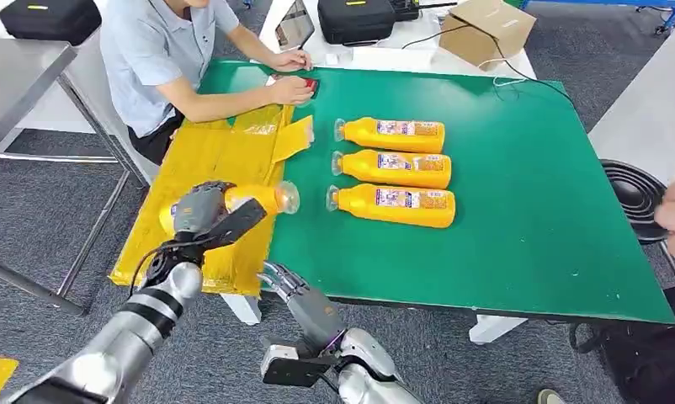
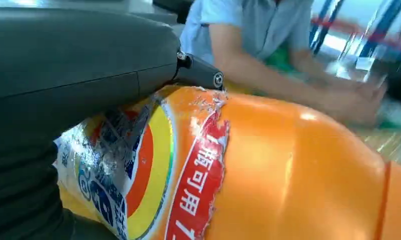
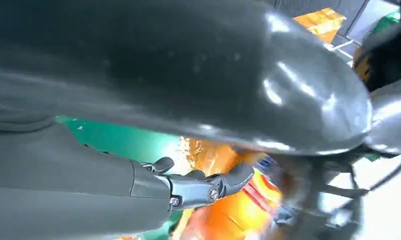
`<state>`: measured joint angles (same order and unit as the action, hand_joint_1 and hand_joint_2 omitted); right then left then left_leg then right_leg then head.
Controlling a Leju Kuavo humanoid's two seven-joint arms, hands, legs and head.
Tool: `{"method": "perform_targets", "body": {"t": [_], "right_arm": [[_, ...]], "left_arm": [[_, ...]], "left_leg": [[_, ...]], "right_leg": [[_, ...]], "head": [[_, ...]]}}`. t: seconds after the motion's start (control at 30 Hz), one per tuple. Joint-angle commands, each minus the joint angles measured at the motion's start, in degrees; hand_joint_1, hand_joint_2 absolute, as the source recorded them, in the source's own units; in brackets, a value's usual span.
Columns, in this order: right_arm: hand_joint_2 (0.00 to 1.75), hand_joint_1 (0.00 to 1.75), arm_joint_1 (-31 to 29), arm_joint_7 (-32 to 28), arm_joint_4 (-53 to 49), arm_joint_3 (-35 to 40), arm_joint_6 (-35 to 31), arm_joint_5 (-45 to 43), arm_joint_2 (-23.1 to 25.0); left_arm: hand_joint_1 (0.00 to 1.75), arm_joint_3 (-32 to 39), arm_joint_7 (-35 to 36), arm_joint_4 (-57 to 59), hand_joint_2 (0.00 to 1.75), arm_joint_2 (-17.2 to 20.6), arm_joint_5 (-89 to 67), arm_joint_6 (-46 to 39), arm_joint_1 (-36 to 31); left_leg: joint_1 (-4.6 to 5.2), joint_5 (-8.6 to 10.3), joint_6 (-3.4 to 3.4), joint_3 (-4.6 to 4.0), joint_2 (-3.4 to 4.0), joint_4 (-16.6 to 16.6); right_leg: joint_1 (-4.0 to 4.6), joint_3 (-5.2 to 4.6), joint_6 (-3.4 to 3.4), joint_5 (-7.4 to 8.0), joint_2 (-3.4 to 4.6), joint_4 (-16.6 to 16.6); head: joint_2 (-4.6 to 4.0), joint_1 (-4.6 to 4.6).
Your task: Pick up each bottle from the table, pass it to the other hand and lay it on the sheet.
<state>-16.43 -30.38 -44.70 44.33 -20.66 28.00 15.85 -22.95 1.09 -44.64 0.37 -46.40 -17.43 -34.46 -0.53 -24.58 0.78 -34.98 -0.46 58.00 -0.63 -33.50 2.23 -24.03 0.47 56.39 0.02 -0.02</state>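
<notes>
- The left hand [image 1: 201, 210] has its fingers wrapped around an orange bottle [image 1: 263, 199] and holds it on its side over the yellow sheet [image 1: 208, 160]. The bottle's clear cap end points toward the green table [image 1: 528, 210].
- In the left wrist view the thick grey thumb [image 2: 78, 70] lies across the bottle's torn label [image 2: 138, 170].
- The right hand [image 1: 288, 282] holds nothing. Its fingers are spread apart and it sits by the near edge of the table, just beside the sheet's corner.
- Three more orange bottles lie on their sides in a row on the green table: a far one [image 1: 391, 135], a middle one [image 1: 393, 168] and a near one [image 1: 393, 205]. Their caps point toward the sheet.
- A person in a light blue shirt [image 1: 162, 59] sits at the far side of the sheet, with hands by a small red thing [image 1: 310, 84].
- A cardboard box [image 1: 486, 29] sits past the table.
</notes>
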Motion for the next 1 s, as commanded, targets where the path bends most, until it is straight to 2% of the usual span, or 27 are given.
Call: {"method": "perform_targets", "body": {"t": [0.03,0.27,0.53,1.0], "right_arm": [[0.00,0.00,-2.47,-0.55,-0.70,2.56,2.56,0.14,-0.70],[0.00,0.00,-2.76,-1.22,-0.05,3.16,2.99,-0.46,-0.22],[0.00,0.00,-2.42,-1.62,0.89,3.74,3.19,-1.51,-0.43],[0.00,0.00,-2.47,-1.70,1.22,3.86,3.56,-1.98,-0.33]], "left_arm": [[1.75,-1.98,2.39,22.13,1.75,1.36,-1.49,12.07,-15.28],[1.75,0.40,-0.36,24.80,1.75,1.32,0.77,16.53,-15.98],[1.75,2.26,-1.97,25.83,1.75,1.32,2.38,19.02,-13.55],[1.73,2.55,-2.82,25.67,1.75,1.42,2.70,19.54,-13.10]], "left_leg": [[-0.05,-0.02,-0.03,0.00,0.00,0.06],[-0.03,-0.05,-0.03,0.09,0.06,0.01],[0.02,-0.05,-0.01,0.19,0.15,-0.06],[0.03,0.00,-0.06,0.29,0.10,-0.07]], "right_leg": [[0.06,0.01,-0.06,-0.02,-0.05,0.04],[0.05,0.07,-0.07,-0.04,-0.01,0.05],[-0.01,0.15,-0.07,-0.03,0.09,0.00],[-0.01,0.19,-0.06,-0.02,0.04,0.07]], "head": [[0.00,0.00],[0.00,0.00],[0.00,-0.02],[0.00,-0.02]]}}
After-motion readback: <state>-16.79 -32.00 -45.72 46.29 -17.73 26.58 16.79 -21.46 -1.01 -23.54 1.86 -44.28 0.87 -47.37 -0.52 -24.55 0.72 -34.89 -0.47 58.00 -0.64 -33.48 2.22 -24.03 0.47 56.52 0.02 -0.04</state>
